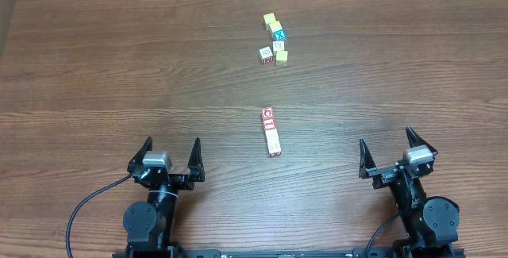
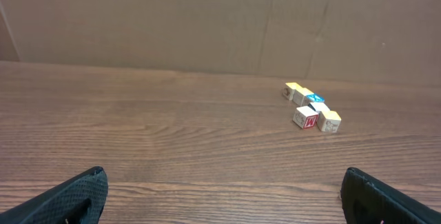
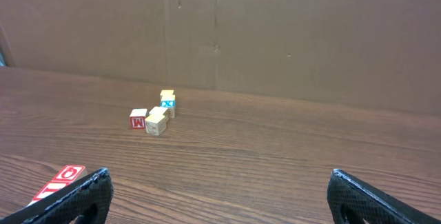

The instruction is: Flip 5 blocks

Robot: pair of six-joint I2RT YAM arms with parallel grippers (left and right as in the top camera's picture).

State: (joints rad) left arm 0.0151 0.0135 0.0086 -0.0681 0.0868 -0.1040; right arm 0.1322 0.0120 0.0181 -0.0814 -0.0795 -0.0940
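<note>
The brown wooden desk (image 1: 95,67) carried everything. Near its front edge the left fingers (image 1: 194,156) and right fingers (image 1: 364,159) were spread wide and held nothing. Between them, mid-desk, lay a row of red-lettered blocks (image 1: 271,131), touching end to end. Farther back, more red-lettered blocks (image 1: 266,54) clustered among yellow-topped cubes (image 1: 270,20) and a blue-topped cube (image 1: 277,34).

Wooden table (image 1: 119,67) — blocks (image 1: 271,131), coloured cubes (image 1: 277,33).
</note>
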